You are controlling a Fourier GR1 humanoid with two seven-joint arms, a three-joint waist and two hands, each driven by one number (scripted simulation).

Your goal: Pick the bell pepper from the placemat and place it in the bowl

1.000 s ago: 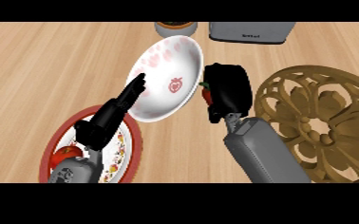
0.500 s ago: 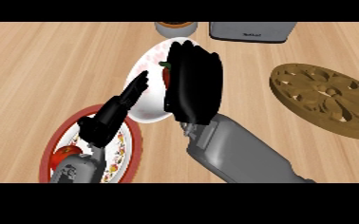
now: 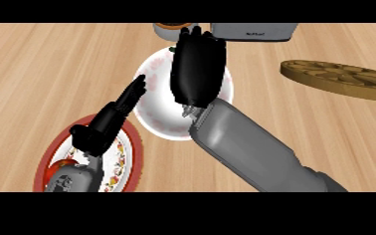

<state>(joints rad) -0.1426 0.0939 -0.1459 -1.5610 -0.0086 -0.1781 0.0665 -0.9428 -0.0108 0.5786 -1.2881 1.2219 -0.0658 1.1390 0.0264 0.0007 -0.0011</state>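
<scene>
Two boxy grey forearms end in glossy black hands, the left hand [image 3: 103,127] and the right hand [image 3: 197,72].

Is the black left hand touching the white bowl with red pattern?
Cannot tell. In the head view the left hand lies with its straight fingertips overlapping the rim of the white bowl with red pattern, but from above no contact or gap shows plainly.

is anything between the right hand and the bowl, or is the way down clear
Nothing visible stands between them: the right hand is directly over the bowl. The bell pepper's green stem can be seen at the right hand's left edge. The left hand is beside the bowl's left rim.
</scene>
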